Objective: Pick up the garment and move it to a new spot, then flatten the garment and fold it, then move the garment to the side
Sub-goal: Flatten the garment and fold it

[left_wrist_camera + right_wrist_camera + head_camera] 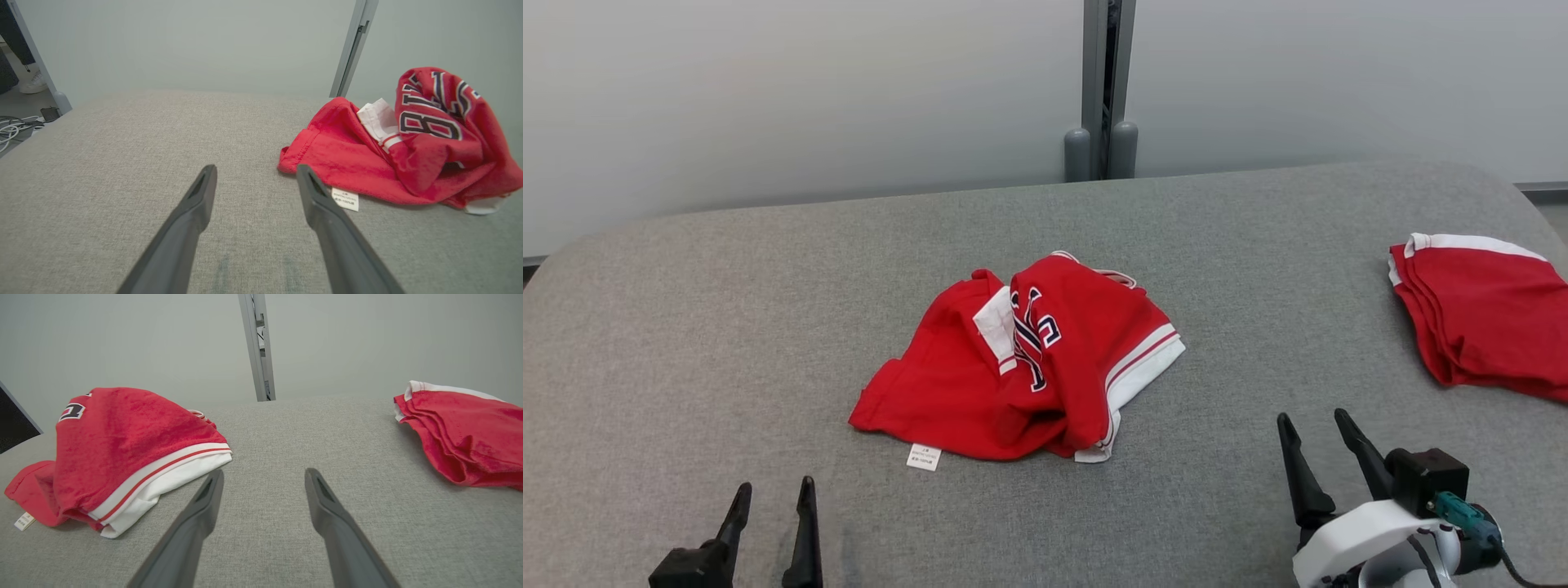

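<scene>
**A:** Where is the shirt lying?

**B:** The red shirt [1029,359] sits crumpled in a heap near the middle of the grey padded table [686,327]. One part is spread flat toward the robot's left and the rest is bunched up higher, with dark lettering twisted across the top fold.

**A:** Any trim showing?

**B:** A white band with a red stripe runs along the edge on the robot's right. A small white label [923,457] sticks out from the near edge, flat on the table.

**A:** And the left gripper?

**B:** The left gripper [775,485] is at the lower left in the head view, its two dark fingers spread apart with nothing between them. It is nearer the robot than the shirt and off to its left, not touching it. In the left wrist view the shirt's corner and the label lie just past the right-hand fingertip.

**A:** The right one?

**B:** The right gripper [1312,416] is also spread and empty, over bare table — to the right of the shirt and nearer the robot, apart from the white-banded edge.

**A:** What else is there?

**B:** A folded red cloth [1486,318] with a white edge at its far end lies at the table's right edge, well apart from the shirt. Behind the table a grey post [1094,82] stands against a pale wall. The left wrist view also shows white cables [10,132] on the floor past the table's far left corner.
</scene>
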### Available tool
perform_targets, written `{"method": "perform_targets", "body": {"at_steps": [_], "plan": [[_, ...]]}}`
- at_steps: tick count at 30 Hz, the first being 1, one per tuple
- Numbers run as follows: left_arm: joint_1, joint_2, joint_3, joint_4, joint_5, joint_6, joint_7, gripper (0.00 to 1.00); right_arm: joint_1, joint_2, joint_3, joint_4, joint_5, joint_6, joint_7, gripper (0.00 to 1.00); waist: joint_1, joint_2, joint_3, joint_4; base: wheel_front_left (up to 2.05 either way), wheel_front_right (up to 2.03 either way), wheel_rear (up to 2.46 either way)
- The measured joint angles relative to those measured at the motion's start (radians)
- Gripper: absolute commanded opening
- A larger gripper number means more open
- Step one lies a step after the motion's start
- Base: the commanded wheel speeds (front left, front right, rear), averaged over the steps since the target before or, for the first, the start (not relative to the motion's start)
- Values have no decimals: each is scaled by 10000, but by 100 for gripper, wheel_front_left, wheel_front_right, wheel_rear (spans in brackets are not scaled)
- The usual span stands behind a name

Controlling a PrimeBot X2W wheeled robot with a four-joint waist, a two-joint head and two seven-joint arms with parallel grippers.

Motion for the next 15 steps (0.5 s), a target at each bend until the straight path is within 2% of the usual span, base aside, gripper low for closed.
{"method": "perform_targets", "body": {"at_steps": [8, 15], "plan": [[-881, -8, -510, -98, -316, -12, 0, 100, -889, 6, 366, 349, -184, 0, 0, 100, 0, 0, 844, 187, 0, 0, 0], [-1293, -10, -993, -265, -516, -17, 0, 100, -2150, 0, 61, 1576, -445, 0, 0, 100, 0, 0, 1571, 1011, 0, 0, 0]]}}
